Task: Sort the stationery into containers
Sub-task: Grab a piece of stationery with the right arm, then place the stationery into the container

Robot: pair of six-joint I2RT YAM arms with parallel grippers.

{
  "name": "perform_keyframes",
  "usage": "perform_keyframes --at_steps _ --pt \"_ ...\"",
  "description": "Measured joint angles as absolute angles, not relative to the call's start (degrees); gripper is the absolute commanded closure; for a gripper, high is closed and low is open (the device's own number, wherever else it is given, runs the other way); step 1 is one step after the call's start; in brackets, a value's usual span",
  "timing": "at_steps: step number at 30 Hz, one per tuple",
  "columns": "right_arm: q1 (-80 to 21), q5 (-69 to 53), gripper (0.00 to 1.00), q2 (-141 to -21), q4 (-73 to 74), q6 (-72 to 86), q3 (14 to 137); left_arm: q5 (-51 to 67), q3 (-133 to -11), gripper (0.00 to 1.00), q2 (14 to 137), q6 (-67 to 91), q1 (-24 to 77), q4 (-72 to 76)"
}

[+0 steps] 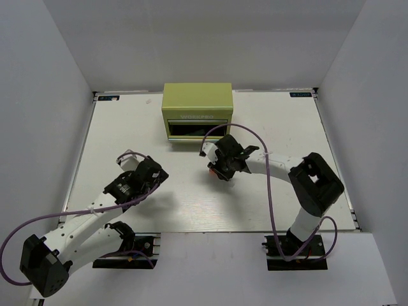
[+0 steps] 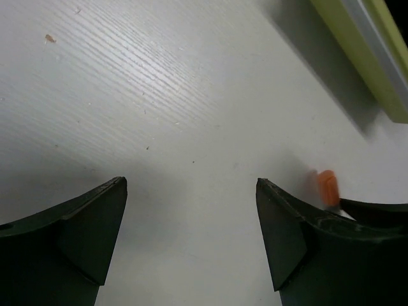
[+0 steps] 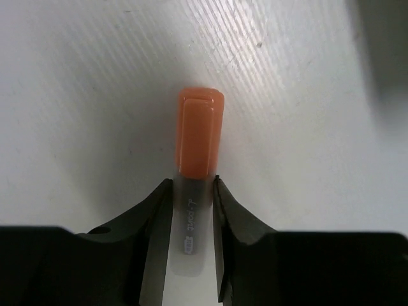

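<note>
My right gripper [image 3: 192, 191] is shut on the grey barrel of an orange-capped marker [image 3: 199, 141], whose cap sticks out past the fingertips over the white table. In the top view the right gripper [image 1: 218, 171] sits mid-table in front of the yellow-green tool chest [image 1: 197, 109], which has one dark drawer opening [image 1: 193, 131] facing the arms. The marker's orange cap also shows in the left wrist view [image 2: 327, 187]. My left gripper [image 2: 191, 191] is open and empty above bare table, at the left in the top view [image 1: 152, 171]. No other pens are in view.
White walls enclose the table [image 1: 127, 127] on three sides. The chest's edge shows at the upper right of the left wrist view [image 2: 363, 51]. Purple cables loop over both arms [image 1: 252, 137].
</note>
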State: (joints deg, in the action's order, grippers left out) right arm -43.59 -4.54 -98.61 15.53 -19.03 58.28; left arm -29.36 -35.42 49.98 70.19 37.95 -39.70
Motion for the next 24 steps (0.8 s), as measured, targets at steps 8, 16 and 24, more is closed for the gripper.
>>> perform_keyframes --at_steps 8,16,24 --pt "-43.5 -5.8 0.88 -87.2 15.8 -40.5 61.0 -26.5 -32.1 0.08 48.8 70.0 38.0 -39.8" --pt "-43.5 -4.9 0.86 -95.7 11.5 -52.1 73.1 -24.9 -32.0 0.08 48.8 70.0 38.0 -39.2" --pt "-43.5 -1.4 0.73 -108.4 10.2 -56.9 81.2 -23.9 -31.7 0.08 48.1 69.9 38.1 -39.1"
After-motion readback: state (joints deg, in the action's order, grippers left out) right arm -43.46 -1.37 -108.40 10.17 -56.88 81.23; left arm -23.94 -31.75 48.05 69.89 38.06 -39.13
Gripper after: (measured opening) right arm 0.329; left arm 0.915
